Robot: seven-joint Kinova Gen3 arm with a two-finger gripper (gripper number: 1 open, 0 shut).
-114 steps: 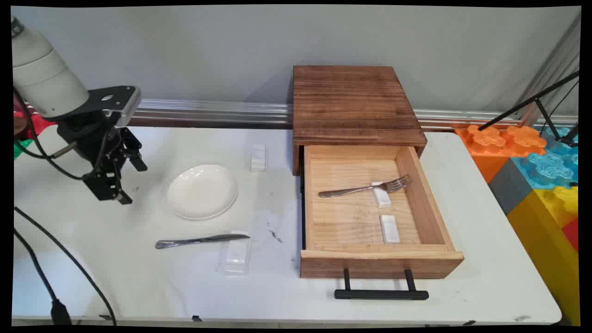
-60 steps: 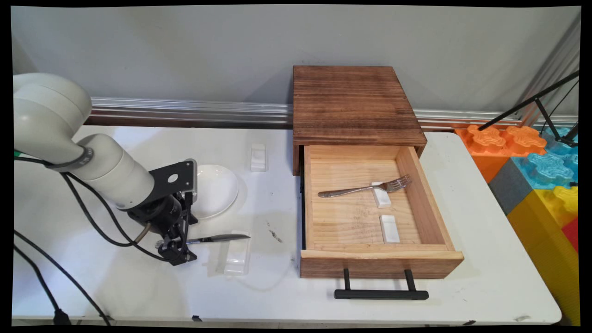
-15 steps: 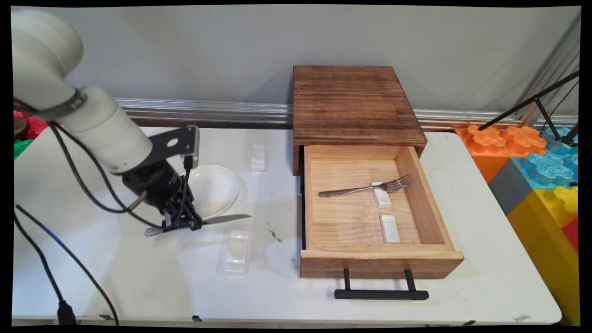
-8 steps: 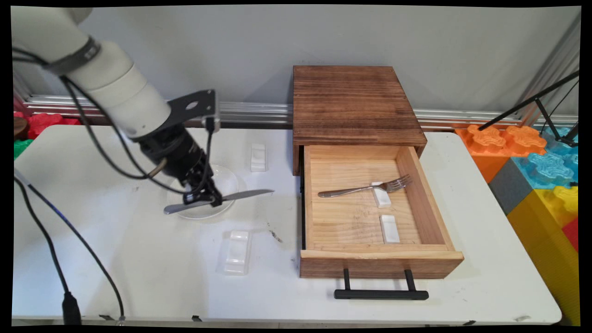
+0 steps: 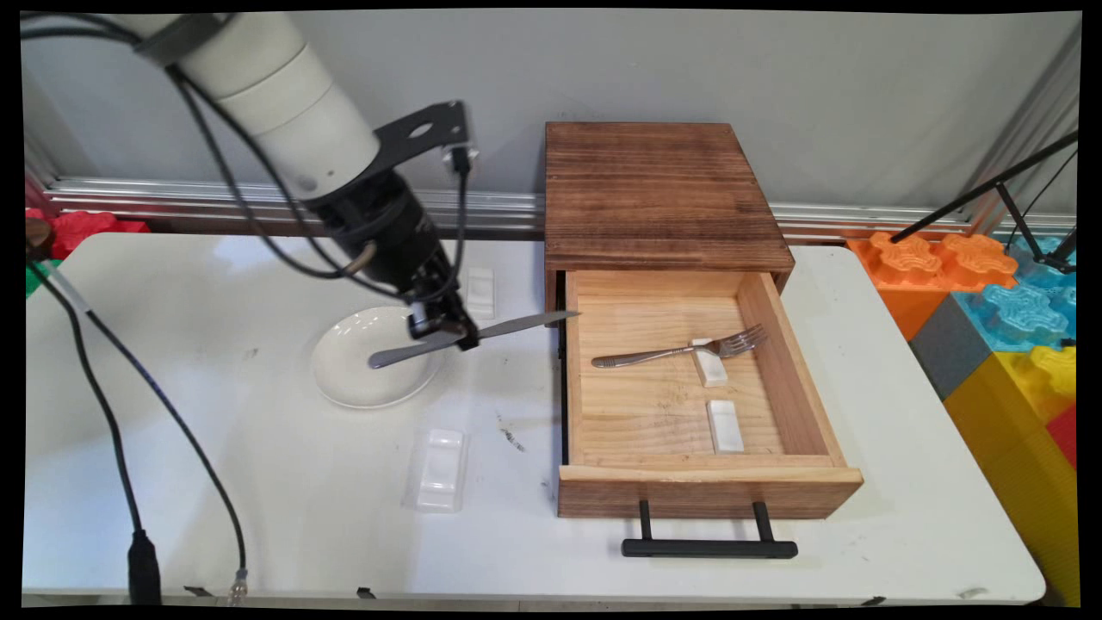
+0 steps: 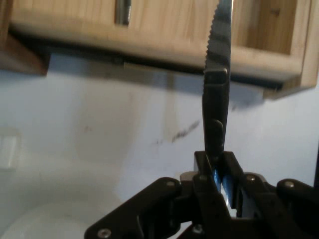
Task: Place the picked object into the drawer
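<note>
Now the black two-finger gripper hangs in the air, its fingers pressed together on a silver table knife with a serrated blade, pinching it near the join of handle and blade. The knife lies nearly level across the gripper: its handle sticks out to the gripper's left over the round white shallow plate below, and its blade reaches out to the right, the tip just over the left wall of the open light-wood drawer. In the hand view the blade runs straight up from between the fingers toward the drawer's wooden wall.

Right of the gripper, inside the drawer, a silver fork rests with its tines on a small white cutlery rest; a second white rest lies bare beside it, nearer the drawer front with its black bar handle. Just behind the gripper a small white rest stands on the white table, and well below it lies another white rest in a clear tray.

Half a second ago the gripper held the knife lower and further left, over the plate, with the tip well short of the drawer; a second ago it was lower still, by the plate's near edge. Four seconds ago the knife lay on the table with its blade on the trayed rest.
</note>
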